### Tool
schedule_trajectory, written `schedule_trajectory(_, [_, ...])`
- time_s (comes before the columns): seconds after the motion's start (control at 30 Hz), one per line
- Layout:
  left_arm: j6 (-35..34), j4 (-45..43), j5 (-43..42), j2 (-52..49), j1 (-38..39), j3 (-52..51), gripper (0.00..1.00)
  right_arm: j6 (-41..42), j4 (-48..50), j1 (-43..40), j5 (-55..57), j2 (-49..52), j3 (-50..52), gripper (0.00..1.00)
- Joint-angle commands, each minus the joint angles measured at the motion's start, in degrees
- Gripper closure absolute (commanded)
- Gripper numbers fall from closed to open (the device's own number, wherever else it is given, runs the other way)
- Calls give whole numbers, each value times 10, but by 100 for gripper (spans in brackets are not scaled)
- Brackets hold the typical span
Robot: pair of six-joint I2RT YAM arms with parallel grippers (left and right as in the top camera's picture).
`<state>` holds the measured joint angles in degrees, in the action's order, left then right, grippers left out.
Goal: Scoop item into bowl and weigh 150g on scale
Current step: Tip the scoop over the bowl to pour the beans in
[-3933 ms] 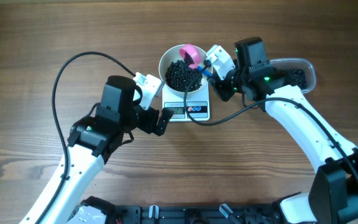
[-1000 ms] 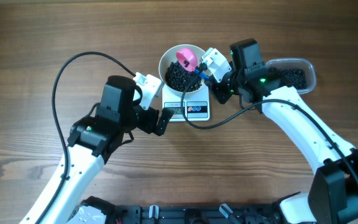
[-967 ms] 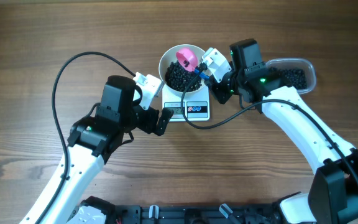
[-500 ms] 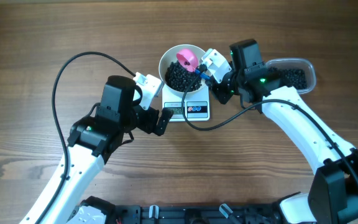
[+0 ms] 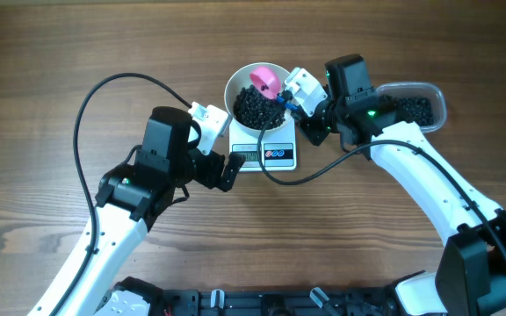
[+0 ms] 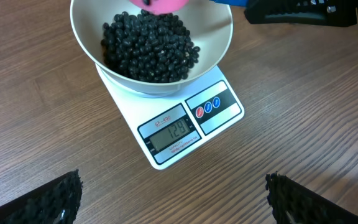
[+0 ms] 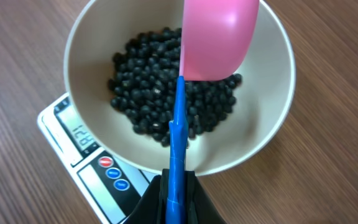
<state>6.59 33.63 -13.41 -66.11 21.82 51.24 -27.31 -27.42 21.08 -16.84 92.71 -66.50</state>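
The left gripper (image 5: 223, 143) hovers released, its jaws spread wide at the near-left corner of the scale (image 6: 185, 134). Its wrist view catches only the two dark, ridged fingertips (image 6: 48, 199), cut off at the bottom corners. The counter (image 5: 60, 53) is brown wood-grain planking with a matte finish.

The scale is a flat, white, smooth plastic square. It has a grey display that seems to show 128 and small round red and blue buttons beside it. Much of its platform is hidden under the bowl (image 6: 219, 37), a deep, round, plain white one with a smooth glazed wall, standing on the scale. The item (image 6: 148, 46), small glossy black beads, lies inside the bowl in a loose, pebbly heap that covers the bottom and climbs partway up the wall.

A scoop (image 7: 219, 37) with a rounded pink plastic cup and a thin blue handle is held over the far side of the bowl. Its cup hides some beads, and a few more can be seen inside it. The right gripper (image 7: 178, 193) is clenched on the handle's end, its black fingers cropped by the frame edge.

Furthest right, a clear rounded plastic tub (image 5: 424, 101) holds more black beads, partly hidden by the right arm.
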Motion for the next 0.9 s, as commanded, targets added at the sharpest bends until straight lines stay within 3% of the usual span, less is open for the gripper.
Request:
schedule_trajectory(0.0, [7, 0, -5, -4, 2, -3, 0, -27, 2, 3, -18, 7, -5, 96])
schedule_trajectory(0.2, [7, 0, -5, -4, 2, -3, 0, -67, 8, 3, 57, 7, -5, 96])
schedule_trajectory(0.47, [7, 0, -5, -4, 2, -3, 0, -70, 2, 3, 55, 7, -5, 96])
schedule_trajectory(0.63, [7, 0, -5, -4, 2, -3, 0, -44, -8, 5, -9, 7, -5, 96])
schedule_trajectory(0.73, [7, 0, -5, -4, 2, -3, 0, -48, 3, 5, 46, 7, -5, 96])
schedule_trajectory(0.87, [7, 0, -5, -4, 2, -3, 0, 20, 30, 5, 71, 7, -6, 96])
